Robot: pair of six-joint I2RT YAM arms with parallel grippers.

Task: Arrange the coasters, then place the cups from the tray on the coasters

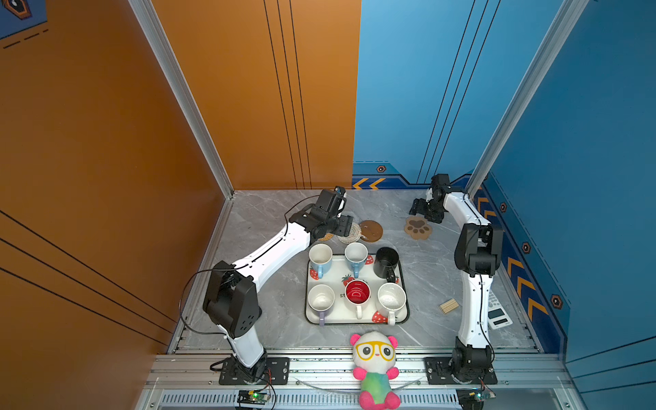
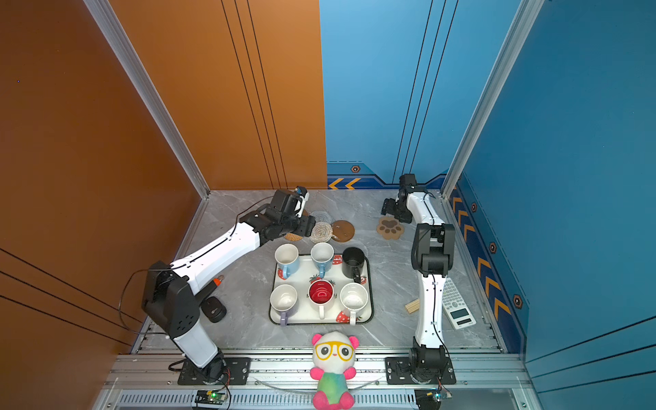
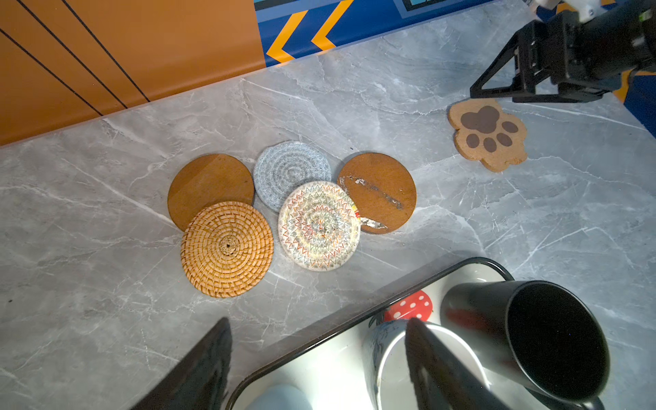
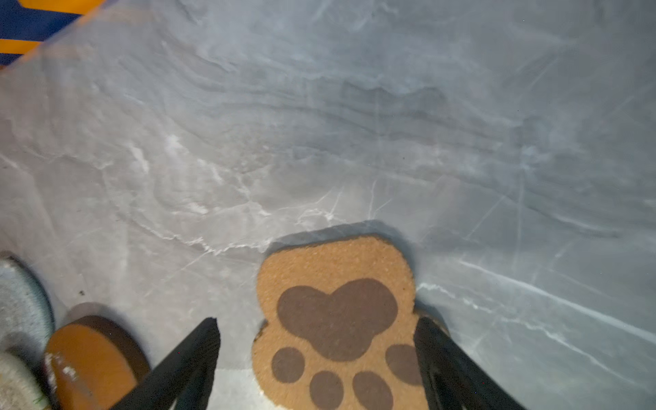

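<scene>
left gripper [image 3: 317, 323] has its two fingers wide apart over the grey table [image 3: 106, 284] and grips no thing. out past its fingertips five coasters lie in a bunch. a woven rattan coaster [image 3: 227, 248] sits on the edge of a brown wooden disc [image 3: 209, 184]. a beige crochet coaster [image 3: 319, 225] sits on the edges of a grey-blue crochet coaster [image 3: 291, 170] and a second wooden disc [image 3: 381, 188]. just beside this gripper, on the side away from the wall, is the tray [image 1: 340, 315]. all six cups stand on it. the row near the gripper has a light blue mug [image 1: 320, 261], another light blue mug [image 1: 356, 257] and a black mug [image 1: 386, 262]. the row far from it has a lavender mug [image 1: 321, 300], a white mug with red inside [image 1: 357, 294] and a speckled white mug [image 1: 391, 301]. right gripper [image 4: 317, 321] is well apart from the left one, across the table. its fingers are wide apart too. the paw-print coaster [image 3: 488, 133] lies flat on the table between them and is not squeezed. i cannot tell if a finger touches it.
</scene>
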